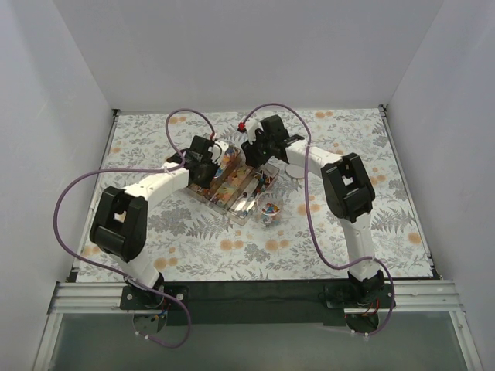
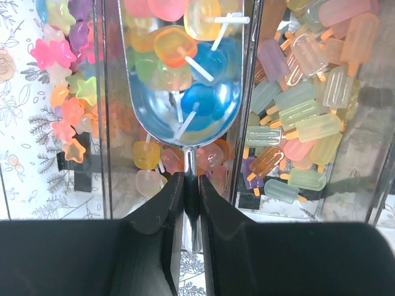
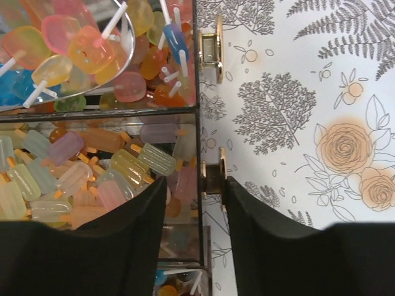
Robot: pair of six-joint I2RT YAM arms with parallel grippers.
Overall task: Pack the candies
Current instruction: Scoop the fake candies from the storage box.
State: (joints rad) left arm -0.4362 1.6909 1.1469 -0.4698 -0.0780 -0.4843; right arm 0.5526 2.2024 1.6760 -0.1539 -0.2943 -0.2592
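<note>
The left gripper (image 2: 191,179) fills the bottom of its wrist view, its two black fingers pinched tight on the thin metal handle of the scoop (image 2: 151,114). The scoop's bowl is level and points away from the wrist. It is heaped with candies (image 2: 176,46) shaped like lollipops on white sticks, in orange, yellow, blue and green.

The scoop hangs over the middle section of a clear box (image 2: 108,123), and more lollipop candies lie in that section beneath it. In the section to the left are star candies (image 2: 52,52) in pink, yellow, orange and purple. In the section to the right are ice-pop candies (image 2: 308,126) in pale green, orange, pink and violet.

From above, the box (image 1: 232,185) sits mid-table on the floral cloth (image 1: 371,232), between the two wrists. A small clear cup (image 1: 268,210) holding a few mixed candies stands just beside its near right corner.

The right gripper (image 3: 195,182) has its fingers well apart and holds nothing. One finger is over the ice-pop section and the other is over the cloth. The box's side wall and a gold clasp (image 3: 213,176) show in the gap between them. A second clasp (image 3: 211,49) sits further along the same wall.
</note>
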